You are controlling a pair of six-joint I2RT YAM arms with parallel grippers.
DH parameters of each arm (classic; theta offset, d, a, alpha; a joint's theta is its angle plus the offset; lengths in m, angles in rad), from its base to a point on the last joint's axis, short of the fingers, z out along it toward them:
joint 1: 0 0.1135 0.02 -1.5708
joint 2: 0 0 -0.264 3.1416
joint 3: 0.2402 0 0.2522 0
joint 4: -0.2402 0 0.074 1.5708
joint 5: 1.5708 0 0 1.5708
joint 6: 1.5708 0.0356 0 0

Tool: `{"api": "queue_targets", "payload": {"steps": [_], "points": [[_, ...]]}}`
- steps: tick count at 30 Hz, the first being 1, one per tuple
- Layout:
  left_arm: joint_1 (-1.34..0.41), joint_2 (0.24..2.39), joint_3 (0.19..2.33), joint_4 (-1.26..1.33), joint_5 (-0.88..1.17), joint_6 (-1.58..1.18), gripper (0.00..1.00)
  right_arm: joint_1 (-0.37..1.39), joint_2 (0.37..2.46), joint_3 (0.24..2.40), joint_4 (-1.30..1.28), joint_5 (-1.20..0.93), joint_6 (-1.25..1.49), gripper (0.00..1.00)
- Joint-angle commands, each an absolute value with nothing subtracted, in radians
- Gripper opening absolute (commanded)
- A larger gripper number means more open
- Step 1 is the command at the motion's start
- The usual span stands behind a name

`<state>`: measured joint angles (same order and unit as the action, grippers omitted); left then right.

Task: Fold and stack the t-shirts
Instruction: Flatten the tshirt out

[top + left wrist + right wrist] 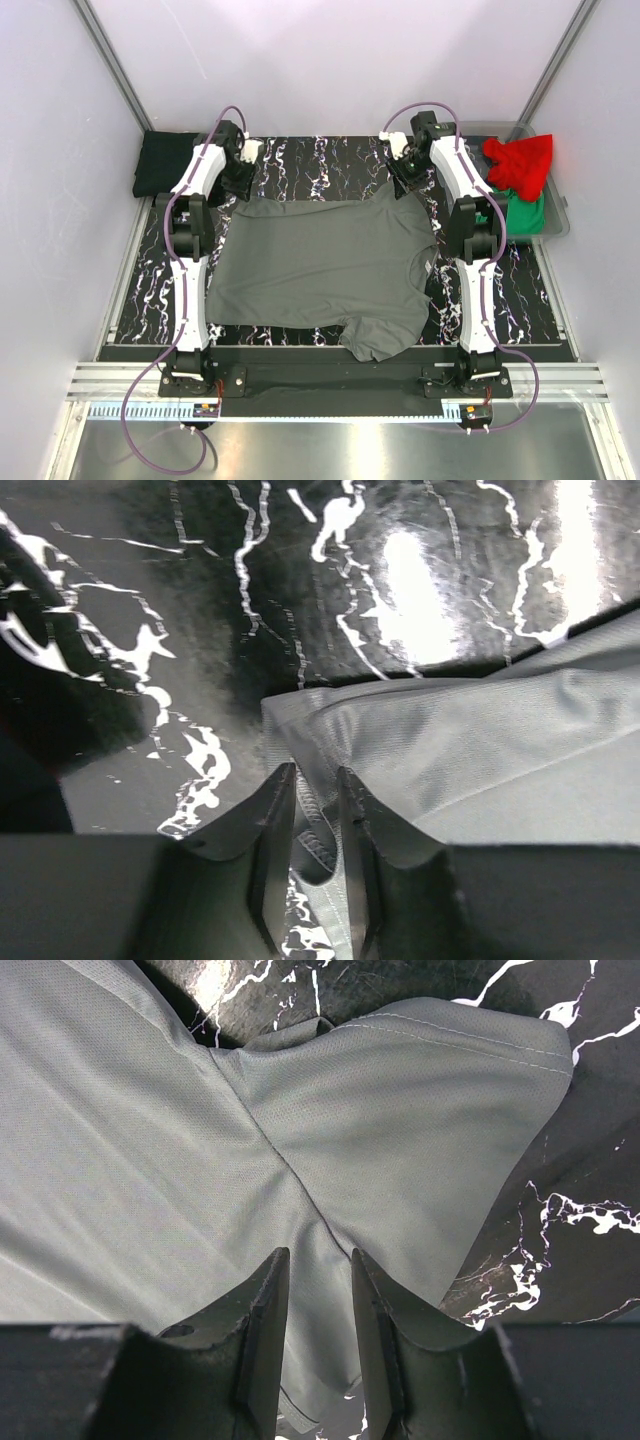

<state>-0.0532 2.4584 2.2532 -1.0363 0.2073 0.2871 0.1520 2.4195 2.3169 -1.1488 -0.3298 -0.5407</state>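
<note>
The dark grey t-shirt (320, 260) lies spread flat across the middle of the black, white-veined tabletop (300, 155). Its hem faces the left edge and its collar the right edge. One sleeve reaches the near edge and the other points toward the far right corner. The left gripper (315, 815) is at the far hem corner of this shirt, toward the far left corner of the tabletop. Its jaws are drawn to a narrow gap with the folded hem between them. The right gripper (312, 1310) is at the far sleeve, by the seam where sleeve meets body. Its jaws are partly open, with cloth below them and creases running under the gap. The shirt's far edge runs fairly straight between the two grippers. A black t-shirt (165, 162) lies folded at the far left corner, just off the marbled surface. At the far right corner stands a clear bin (558, 220). A red t-shirt (520, 162) is draped over its right rim, and a green t-shirt (527, 213) lies inside below it.
</note>
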Motion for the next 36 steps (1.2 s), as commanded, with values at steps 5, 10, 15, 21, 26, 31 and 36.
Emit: {"api": "queue_targets", "payload": {"steps": [5, 10, 15, 21, 26, 31, 36], "points": [[-0.049, 2.468, 2.261, -1.051, 0.264, 0.287, 0.07, 0.144, 2.416, 2.356, -1.152, -0.319, -0.531, 0.38], [-0.048, 2.457, 2.302, -1.025, 0.230, 0.287, 0.00, 0.144, 2.425, 2.362, -1.147, -0.308, -0.531, 0.38], [-0.049, 2.393, 2.350, -0.968, 0.213, 0.285, 0.00, 0.132, 2.465, 2.407, -1.098, -0.226, -0.509, 0.38], [-0.049, 2.365, 2.395, -0.942, 0.193, 0.281, 0.00, 0.106, 2.566, 2.523, -1.031, -0.193, -0.443, 0.38], [-0.049, 2.356, 2.379, -0.922, 0.143, 0.275, 0.00, 0.103, 2.649, 2.640, -1.002, -0.184, -0.422, 0.40], [-0.049, 2.364, 2.379, -0.887, 0.100, 0.278, 0.00, 0.104, 2.681, 2.677, -0.940, -0.187, -0.400, 0.44], [-0.049, 2.381, 2.391, -0.873, 0.080, 0.281, 0.00, 0.103, 2.707, 2.697, -0.920, -0.213, -0.380, 0.47]]}}
